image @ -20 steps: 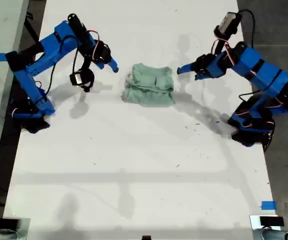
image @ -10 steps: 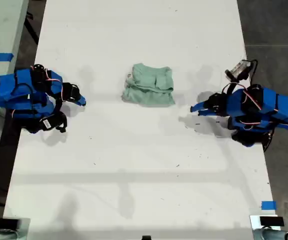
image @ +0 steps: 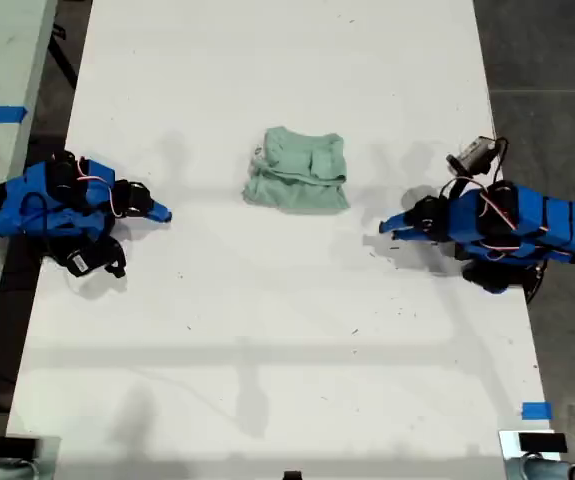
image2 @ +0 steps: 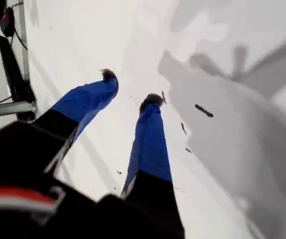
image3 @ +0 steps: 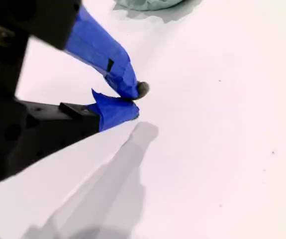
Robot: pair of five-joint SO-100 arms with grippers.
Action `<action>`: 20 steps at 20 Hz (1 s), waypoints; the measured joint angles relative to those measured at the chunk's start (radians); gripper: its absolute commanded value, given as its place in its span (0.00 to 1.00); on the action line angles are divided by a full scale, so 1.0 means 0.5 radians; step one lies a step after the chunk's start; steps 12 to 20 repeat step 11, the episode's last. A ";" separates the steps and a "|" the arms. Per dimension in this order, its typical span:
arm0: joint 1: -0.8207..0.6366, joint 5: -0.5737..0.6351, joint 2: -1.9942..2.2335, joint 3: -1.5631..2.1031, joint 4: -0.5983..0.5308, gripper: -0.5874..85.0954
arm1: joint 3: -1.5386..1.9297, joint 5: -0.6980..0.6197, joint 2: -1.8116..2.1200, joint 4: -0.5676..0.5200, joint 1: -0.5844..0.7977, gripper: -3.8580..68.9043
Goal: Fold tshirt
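Tshirt (image: 297, 183): I see it folded into a compact pale mint-green bundle on the white table (image: 267, 330), toward the far middle of the exterior view; nothing touches it.
My first gripper (image2: 130, 87): jaws apart with nothing between them, tips low over bare table with small dark specks. In the exterior view it (image: 391, 229) sits at the right, folded low, well apart from the tshirt.
My second gripper (image3: 135, 102): jaws together, tips touching, nothing held; an edge of the tshirt (image3: 147, 4) shows beyond it. In the exterior view it (image: 163, 213) lies at the left, folded low, well apart from the tshirt.
Blue tape (image: 536, 410): near right corner of the exterior view.
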 measured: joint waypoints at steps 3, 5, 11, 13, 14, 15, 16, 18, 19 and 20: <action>0.166 0.003 0.003 0.000 0.000 0.03 | 0.000 -0.792 -0.012 0.000 0.034 0.19; 0.227 0.003 0.012 0.000 0.003 0.03 | 0.000 -1.123 -0.006 0.000 0.037 0.19; 0.282 0.003 0.012 0.000 0.003 0.04 | 0.000 -1.187 -0.006 0.000 0.037 0.18; 0.282 0.003 0.012 0.000 0.003 0.04 | 0.000 -1.187 -0.006 0.000 0.037 0.18; 0.282 0.003 0.012 0.000 0.003 0.04 | 0.000 -1.187 -0.006 0.000 0.037 0.18; 0.282 0.003 0.012 0.000 0.003 0.04 | 0.000 -1.187 -0.006 0.000 0.037 0.18; 0.282 0.003 0.012 0.000 0.003 0.04 | 0.000 -1.187 -0.006 0.000 0.037 0.18; 0.282 0.003 0.012 0.000 0.003 0.04 | 0.000 -1.187 -0.006 0.000 0.037 0.18; 0.282 0.003 0.012 0.000 0.003 0.04 | 0.000 -1.187 -0.006 0.000 0.037 0.18; 0.282 0.003 0.012 0.000 0.003 0.04 | 0.000 -1.187 -0.006 0.000 0.037 0.18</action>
